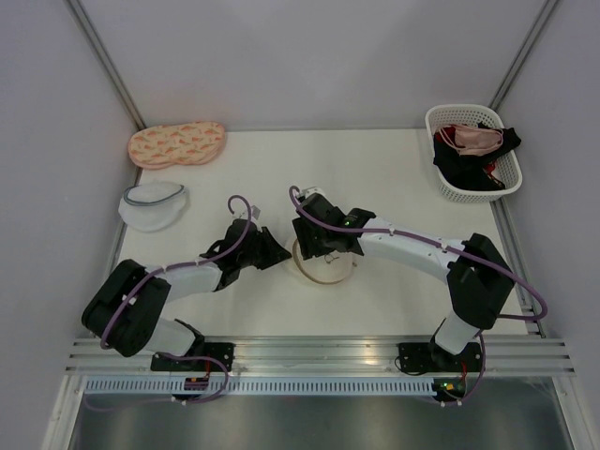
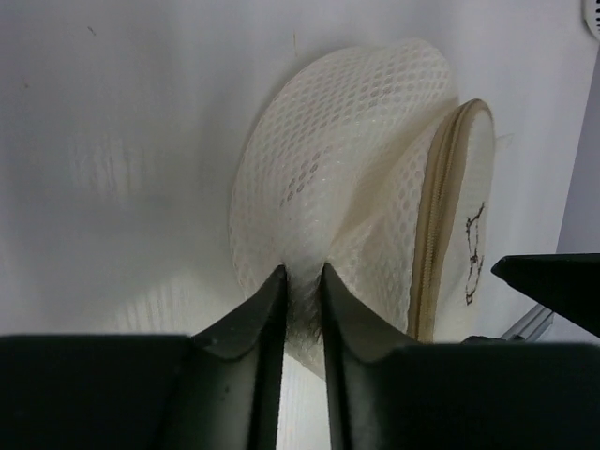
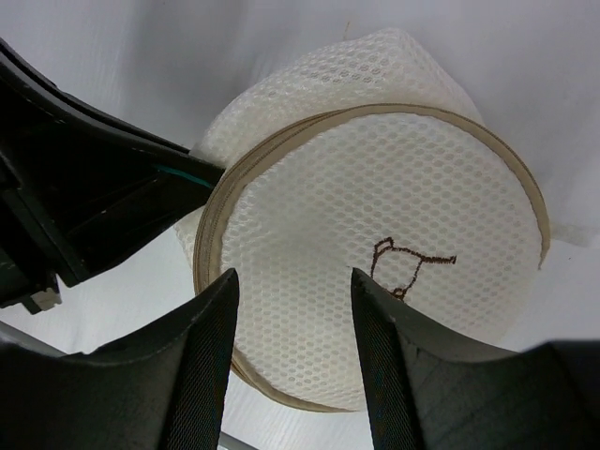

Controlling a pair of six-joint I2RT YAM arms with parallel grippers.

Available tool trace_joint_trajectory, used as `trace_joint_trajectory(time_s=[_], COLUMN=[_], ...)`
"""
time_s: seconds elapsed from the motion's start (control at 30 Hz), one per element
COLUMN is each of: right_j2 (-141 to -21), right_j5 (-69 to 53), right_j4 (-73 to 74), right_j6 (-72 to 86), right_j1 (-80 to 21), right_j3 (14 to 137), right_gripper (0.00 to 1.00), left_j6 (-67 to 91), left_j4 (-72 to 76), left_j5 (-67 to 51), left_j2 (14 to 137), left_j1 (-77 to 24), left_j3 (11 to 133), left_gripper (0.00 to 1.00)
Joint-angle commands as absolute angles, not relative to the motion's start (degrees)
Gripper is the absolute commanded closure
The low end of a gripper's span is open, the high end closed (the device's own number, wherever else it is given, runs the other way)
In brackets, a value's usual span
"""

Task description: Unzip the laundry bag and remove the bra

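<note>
The laundry bag (image 1: 328, 270) lies mid-table, a round cream mesh pouch (image 2: 356, 159) with a beige zip rim (image 2: 436, 216) and a dark bra symbol (image 3: 403, 267) on its flat face (image 3: 375, 206). My left gripper (image 2: 302, 277) is shut on a fold of mesh on the bag's domed side, at the bag's left (image 1: 279, 255). My right gripper (image 3: 292, 281) is open just above the flat face, its fingers straddling the lower left part near the rim, and it sits over the bag's far edge (image 1: 323, 246). The bra is hidden from view.
A white mesh pouch with a grey-blue rim (image 1: 155, 204) lies at the left. A long peach patterned pouch (image 1: 176, 144) lies at the far left. A white basket (image 1: 461, 107) at the far right holds pink and black garments.
</note>
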State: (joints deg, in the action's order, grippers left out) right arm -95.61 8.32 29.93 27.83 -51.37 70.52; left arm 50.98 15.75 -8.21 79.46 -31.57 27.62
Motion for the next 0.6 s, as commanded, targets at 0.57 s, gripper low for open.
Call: trace_joint_trajectory(time_s=[0.57], right_j2=[-99.8], right_j5=[3.5], right_j4=[25.0], right_j6=[29.7], right_j1=[-52.5], right_j3=[71.6], right_gripper=[0.44], left_j6=[53.6], left_j4=[26.5], left_j5=[-13.4], left_j2=[82.5], left_j1=[-31.7], left_j3=[24.4], left_gripper=[0.98])
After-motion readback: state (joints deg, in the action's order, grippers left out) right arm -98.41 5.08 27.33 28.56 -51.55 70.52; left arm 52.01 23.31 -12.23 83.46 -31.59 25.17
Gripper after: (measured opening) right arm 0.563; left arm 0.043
